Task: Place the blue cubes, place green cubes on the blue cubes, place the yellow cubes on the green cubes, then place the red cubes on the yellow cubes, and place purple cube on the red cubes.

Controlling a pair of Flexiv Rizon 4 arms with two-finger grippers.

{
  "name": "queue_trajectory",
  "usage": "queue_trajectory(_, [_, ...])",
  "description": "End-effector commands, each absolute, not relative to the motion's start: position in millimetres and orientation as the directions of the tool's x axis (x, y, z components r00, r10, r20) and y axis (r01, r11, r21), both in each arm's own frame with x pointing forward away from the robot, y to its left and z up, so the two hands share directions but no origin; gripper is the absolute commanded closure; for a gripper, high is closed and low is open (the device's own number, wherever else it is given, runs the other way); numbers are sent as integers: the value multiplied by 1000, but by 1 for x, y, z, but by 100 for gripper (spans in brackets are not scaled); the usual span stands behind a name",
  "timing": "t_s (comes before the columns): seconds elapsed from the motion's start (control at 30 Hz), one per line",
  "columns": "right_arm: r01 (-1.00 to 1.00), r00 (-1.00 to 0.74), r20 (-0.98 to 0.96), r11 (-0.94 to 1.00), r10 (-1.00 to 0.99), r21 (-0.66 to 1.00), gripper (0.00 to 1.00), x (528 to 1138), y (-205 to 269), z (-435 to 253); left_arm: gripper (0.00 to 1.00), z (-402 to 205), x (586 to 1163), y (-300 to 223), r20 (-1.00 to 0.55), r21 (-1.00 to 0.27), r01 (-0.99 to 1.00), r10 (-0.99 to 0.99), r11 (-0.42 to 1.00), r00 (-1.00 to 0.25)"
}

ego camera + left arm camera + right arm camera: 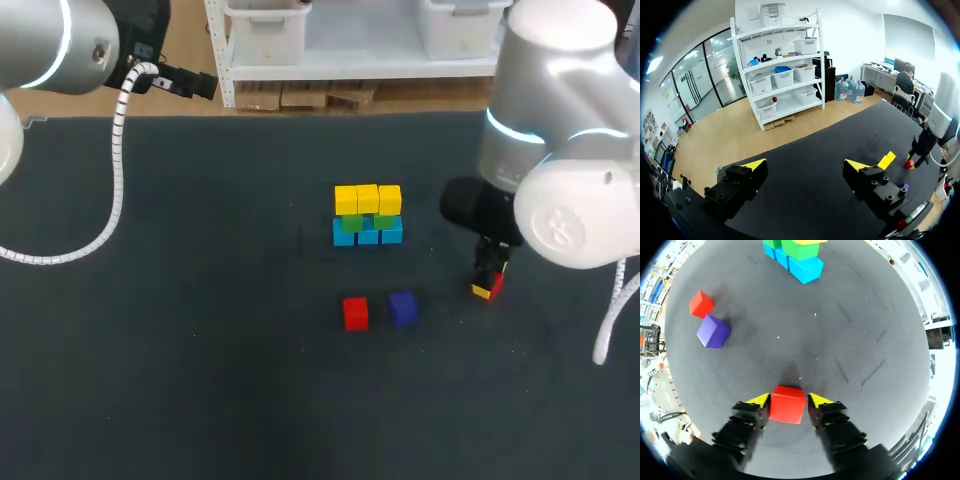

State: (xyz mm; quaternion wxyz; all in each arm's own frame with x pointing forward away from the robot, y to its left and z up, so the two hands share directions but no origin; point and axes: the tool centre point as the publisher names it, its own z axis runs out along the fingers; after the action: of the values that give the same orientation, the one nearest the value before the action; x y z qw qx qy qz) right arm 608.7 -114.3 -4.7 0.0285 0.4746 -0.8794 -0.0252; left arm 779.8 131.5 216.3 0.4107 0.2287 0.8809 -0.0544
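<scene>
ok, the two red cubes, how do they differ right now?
The gripped red cube is clamped between the right gripper's fingers; the loose red cube lies free, untouched. The gripped one stands apart from other cubes; the loose one lies beside the purple cube. Both are red, similar in size, not yet stacked.

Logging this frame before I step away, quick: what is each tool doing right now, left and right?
Left tool: open, nothing between its fingers.
Right tool: closed on a red cube.
</scene>
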Motion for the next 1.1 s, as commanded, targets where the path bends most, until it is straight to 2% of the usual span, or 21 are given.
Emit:
queue_trajectory(0.03, [-840, -538, 20, 538, -843, 65, 100, 608, -115, 4, 0, 216, 779, 132, -750, 90, 449, 357, 889, -556])
queue_trajectory(0.5, [-909, -405, -62, 409, -912, -81, 100, 633, -106, 74, 0, 216, 779, 132, -750, 90, 449, 357, 889, -556])
queue_trajectory(0.63, [-934, -312, -46, 315, -949, -167, 100, 641, -93, 98, 0, 216, 779, 132, -750, 90, 449, 357, 889, -556])
queue_trajectory(0.8, [-953, -217, -99, 232, -971, -194, 100, 646, -74, 124, 0, 216, 779, 132, -750, 90, 449, 357, 889, -556])
queue_trajectory(1.1, [-964, 2, -113, 28, -994, -264, 100, 654, -35, 136, 0, 216, 779, 132, -750, 90, 449, 357, 889, -556])
